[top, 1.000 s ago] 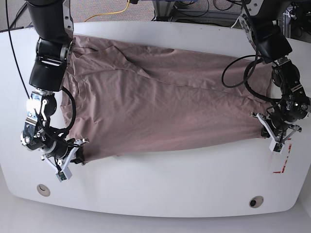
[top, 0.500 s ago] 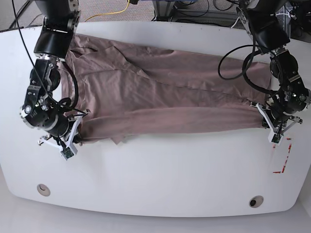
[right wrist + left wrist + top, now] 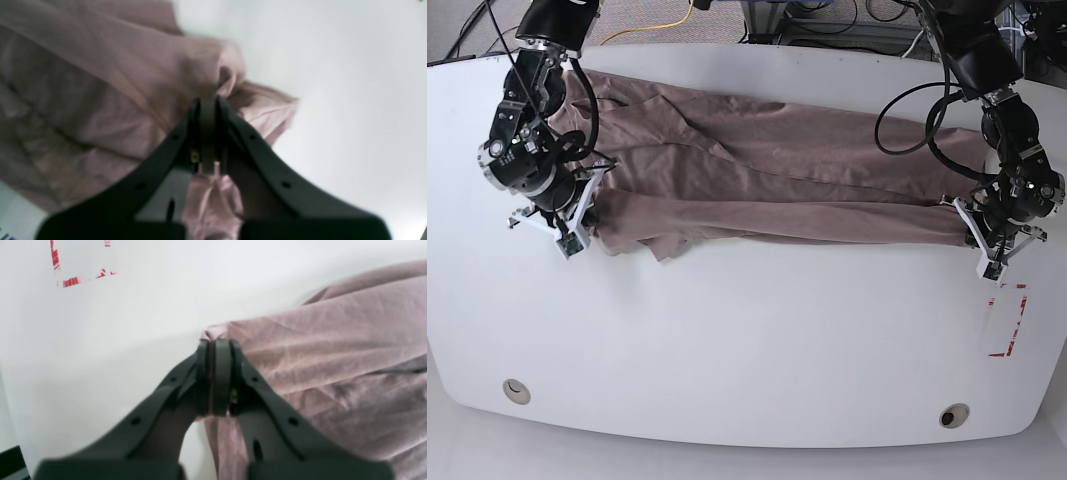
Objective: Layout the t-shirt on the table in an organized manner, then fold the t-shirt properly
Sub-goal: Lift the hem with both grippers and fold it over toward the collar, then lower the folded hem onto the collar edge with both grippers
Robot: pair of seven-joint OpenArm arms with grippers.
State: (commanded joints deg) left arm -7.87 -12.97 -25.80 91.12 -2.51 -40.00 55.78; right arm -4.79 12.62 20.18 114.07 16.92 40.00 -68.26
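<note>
The mauve t-shirt (image 3: 777, 170) lies stretched across the far half of the white table (image 3: 757, 340), its near edge lifted and doubled over toward the back. My left gripper (image 3: 980, 248) is shut on the t-shirt's near right corner (image 3: 217, 335). At the near left corner (image 3: 230, 76) my right gripper (image 3: 575, 232) is also shut on the cloth. In both wrist views the black fingers (image 3: 215, 373) press together with fabric pinched between them. A loose flap (image 3: 667, 245) hangs down along the near edge, left of middle.
A red rectangular mark (image 3: 1007, 325) sits on the table near the right edge, just in front of my left gripper. Two small round holes (image 3: 517, 390) (image 3: 954, 415) lie near the front edge. Cables and a yellow cord (image 3: 657, 25) lie on the floor beyond the table.
Both grippers have carried the t-shirt's near edge away from the front of the table toward the back. The cloth now covers a narrower band, folded over itself.
</note>
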